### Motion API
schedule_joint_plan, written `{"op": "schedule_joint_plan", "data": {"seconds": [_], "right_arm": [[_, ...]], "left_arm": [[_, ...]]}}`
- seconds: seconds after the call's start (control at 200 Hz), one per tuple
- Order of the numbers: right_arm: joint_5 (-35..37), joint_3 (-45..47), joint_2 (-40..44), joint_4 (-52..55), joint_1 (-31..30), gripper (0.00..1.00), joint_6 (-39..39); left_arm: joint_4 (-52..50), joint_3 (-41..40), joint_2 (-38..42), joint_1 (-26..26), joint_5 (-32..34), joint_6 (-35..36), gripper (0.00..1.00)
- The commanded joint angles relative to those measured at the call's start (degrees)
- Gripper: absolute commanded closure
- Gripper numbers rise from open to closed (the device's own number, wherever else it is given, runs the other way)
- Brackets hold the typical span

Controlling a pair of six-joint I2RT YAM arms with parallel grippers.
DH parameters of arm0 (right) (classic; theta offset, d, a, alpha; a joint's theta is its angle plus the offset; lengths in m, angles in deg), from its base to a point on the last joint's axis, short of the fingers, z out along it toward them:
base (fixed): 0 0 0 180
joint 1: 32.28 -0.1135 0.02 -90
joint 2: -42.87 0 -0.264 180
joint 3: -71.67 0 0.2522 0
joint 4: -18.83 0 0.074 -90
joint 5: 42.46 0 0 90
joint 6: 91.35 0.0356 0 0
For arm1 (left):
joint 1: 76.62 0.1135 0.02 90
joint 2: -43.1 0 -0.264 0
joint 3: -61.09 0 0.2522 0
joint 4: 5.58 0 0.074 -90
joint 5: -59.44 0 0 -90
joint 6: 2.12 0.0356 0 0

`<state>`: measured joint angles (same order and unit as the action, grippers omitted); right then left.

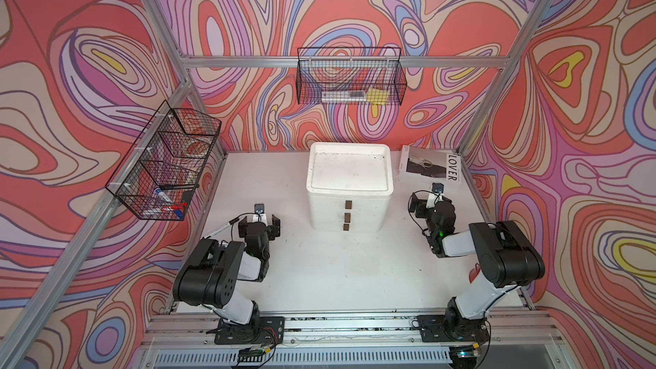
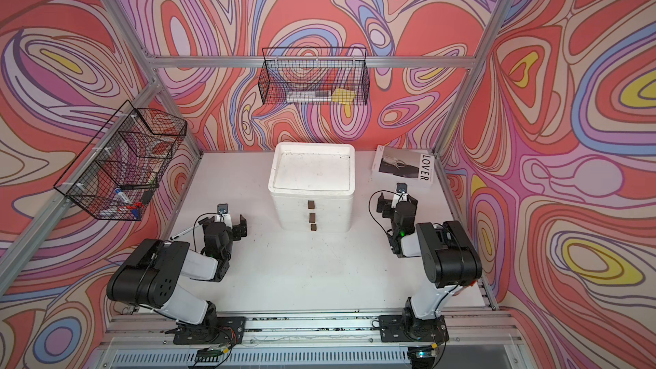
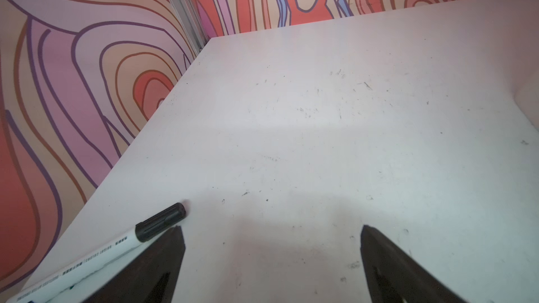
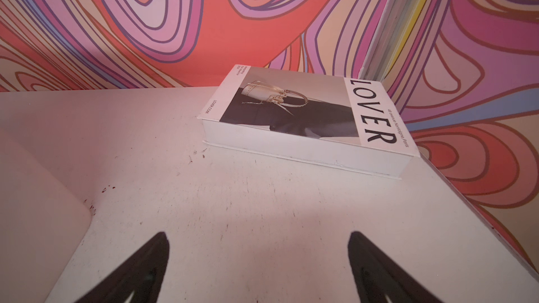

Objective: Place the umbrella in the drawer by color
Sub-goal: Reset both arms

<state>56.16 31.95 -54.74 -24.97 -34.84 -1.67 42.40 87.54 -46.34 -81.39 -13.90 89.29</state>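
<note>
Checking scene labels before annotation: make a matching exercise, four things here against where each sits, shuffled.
1 drawers
2 book
3 marker
4 basket with the yellow item

A hanging on the back wall
B on the table beside the left gripper
C far right corner of the table
D table middle, towards the back

Pairs: 1-D, 2-C, 3-B, 4-A

A book (image 4: 306, 112) lettered LOVER lay flat in the worktop's (image 1: 319, 264) far right corner. A black-capped white marker (image 3: 116, 250) lay near its left edge. On the walls, a side basket (image 1: 140, 157) held pens (image 1: 167, 204); a back basket (image 1: 309, 79) held a yellow pad (image 1: 377, 95).
</note>
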Motion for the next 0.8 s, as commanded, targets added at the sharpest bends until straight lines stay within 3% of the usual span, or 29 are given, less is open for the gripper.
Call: {"op": "schedule_joint_plan", "data": {"seconds": [0.0,0.791], "right_arm": [[-0.26,0.20,0.22,0.41,0.12,0.02,0.63],[-0.22,0.20,0.22,0.35,0.11,0.02,0.65]], "left_arm": [[-10.76,9.39,0.68,1.07,-1.66,-2.95,0.01],[-8.65,8.10,0.90,0.82,-1.37,-2.95,0.01]]}}
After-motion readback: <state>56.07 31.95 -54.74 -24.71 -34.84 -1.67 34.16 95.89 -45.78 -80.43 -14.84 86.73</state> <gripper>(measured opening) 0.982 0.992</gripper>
